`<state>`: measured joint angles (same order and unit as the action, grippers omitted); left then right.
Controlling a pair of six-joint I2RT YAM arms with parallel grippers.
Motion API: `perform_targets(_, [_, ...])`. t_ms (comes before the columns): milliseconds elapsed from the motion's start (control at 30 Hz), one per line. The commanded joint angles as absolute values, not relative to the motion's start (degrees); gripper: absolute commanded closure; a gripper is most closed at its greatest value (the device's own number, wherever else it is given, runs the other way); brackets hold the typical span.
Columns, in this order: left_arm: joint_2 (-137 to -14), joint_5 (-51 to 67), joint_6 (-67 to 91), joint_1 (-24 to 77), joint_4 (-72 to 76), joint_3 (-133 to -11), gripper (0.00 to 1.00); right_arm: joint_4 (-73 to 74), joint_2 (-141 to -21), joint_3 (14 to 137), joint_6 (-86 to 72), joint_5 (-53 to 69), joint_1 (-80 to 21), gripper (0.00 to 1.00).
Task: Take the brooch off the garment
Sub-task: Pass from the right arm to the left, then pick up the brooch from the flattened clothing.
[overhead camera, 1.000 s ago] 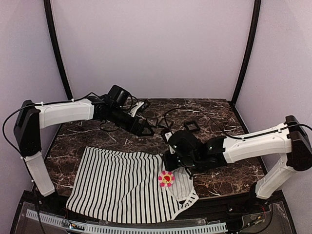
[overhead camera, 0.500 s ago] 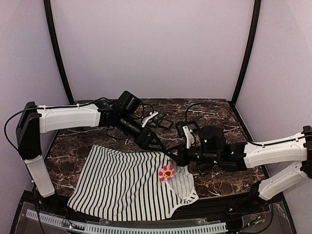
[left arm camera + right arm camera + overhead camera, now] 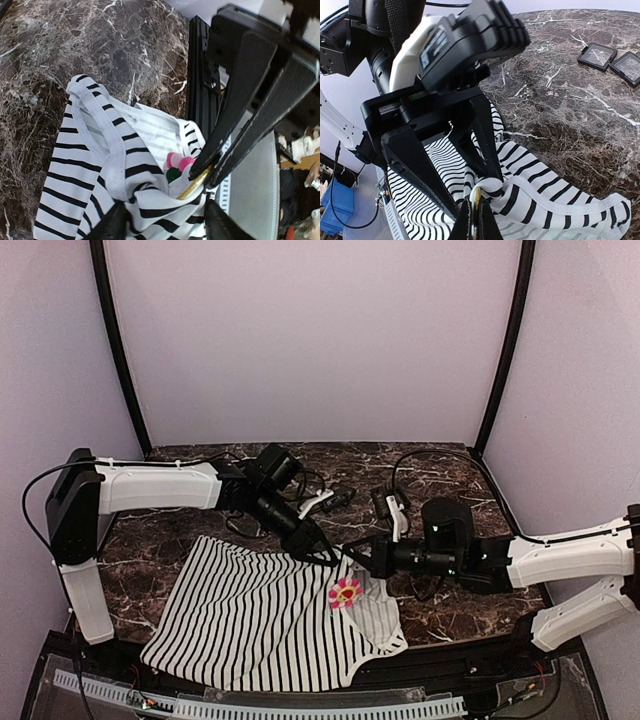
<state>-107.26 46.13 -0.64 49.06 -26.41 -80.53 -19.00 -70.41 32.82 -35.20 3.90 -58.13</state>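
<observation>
Top view. Looks down on a dark marble table [image 3: 460, 470] with the garment [image 3: 250, 610], white with thin black stripes, lying along the near edge. Finds the brooch [image 3: 345, 592], a small pink and white flower, on the cloth near its right side. Shows the left gripper [image 3: 322, 548] and the right gripper [image 3: 362, 558] meeting tip to tip at the cloth's far edge, just beyond the flower.

Left wrist view. Looks along a lifted fold of garment [image 3: 85, 165] to the brooch [image 3: 176, 165], with petals and green centre peeping over the fold. Shows the right gripper [image 3: 201, 176] pressed together on a gold sliver [image 3: 192, 186] right against the flower, apparently its pin or backing. Shows the left gripper's own fingers [image 3: 114, 225] apart on either side of the fold; cannot tell whether clamping it yet.

Right wrist view. Shows the right gripper [image 3: 474, 216] pinched tight on the gold sliver, with striped cloth bunched around it. Gives no sight of the flower itself.

To do the step well, by judgement:
- Clamp the cloth firmly with the left, close beside the pin, and hold it still.
- Then draw the pinched piece away slowly along the pin's own line, not sideways.
- Watch for cloth rising with the brooch, and grip closer if so.
- Guard against snagging the weave or losing the thin gold piece.
</observation>
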Motion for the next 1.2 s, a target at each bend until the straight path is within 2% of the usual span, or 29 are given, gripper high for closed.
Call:
perform_targets(0, [-107.22,46.2,-1.93,49.36,-28.01,-81.44,0.68,-22.83,-68.91,31.44,-36.55,4.76,-57.19,1.0])
perform_targets(33, [-107.22,46.75,-1.84,49.38,-27.9,-81.46,0.74,-22.87,-68.82,31.4,-36.63,4.95,-57.09,1.0])
perform_targets(100, [-107.23,47.36,-1.78,49.34,-27.79,-81.4,0.94,-22.71,-68.74,31.31,-36.74,5.21,-56.98,0.97])
perform_targets(167, [-107.23,47.2,-1.83,49.34,-27.7,-81.34,0.99,-21.93,-68.46,31.29,-36.67,5.23,-56.87,0.79])
perform_targets(233, [-107.23,47.26,-1.84,49.32,-27.69,-81.35,0.99,-20.43,-68.03,31.6,-36.29,4.6,-56.77,0.63])
perform_targets(300, [-107.15,47.22,-1.71,49.37,-27.69,-81.38,0.99,-18.84,-67.57,31.87,-35.77,4.04,-56.69,0.57])
perform_targets(367, [-107.14,47.12,-1.66,49.39,-27.69,-81.45,0.99,-17.08,-67.47,32.43,-35.31,3.62,-56.6,0.57])
perform_targets(533, [-106.89,47.03,-1.64,49.36,-27.75,-81.47,0.99,-14.77,-67.26,32.55,-34.38,2.78,-56.58,0.59])
perform_targets(767, [-106.79,46.89,-1.66,49.41,-27.93,-81.65,0.99,-15.68,-66.55,31.53,-34.15,3.44,-56.6,0.71])
perform_targets(833, [-106.72,47.01,-1.64,49.44,-28.02,-81.77,0.99,-16.43,-66.91,31.55,-34.0,3.9,-56.62,0.77])
perform_targets(967, [-106.62,47.1,-1.22,49.45,-28.03,-81.89,0.99,-17.24,-68.03,31.99,-33.59,3.8,-56.6,0.98])
perform_targets(1033, [-106.61,47.5,-0.72,49.48,-27.56,-81.91,0.99,-18.05,-68.26,31.77,-33.51,3.2,-56.6,1.0])
perform_targets(1100, [-106.55,48.62,-0.39,49.43,-27.13,-81.91,0.94,-19.61,-68.16,31.27,-33.65,2.6,-56.6,1.0])
perform_targets(1167, [-106.34,49.62,-0.31,49.43,-26.59,-81.8,0.75,-22.4,-67.44,30.35,-33.82,1.96,-56.6,1.0])
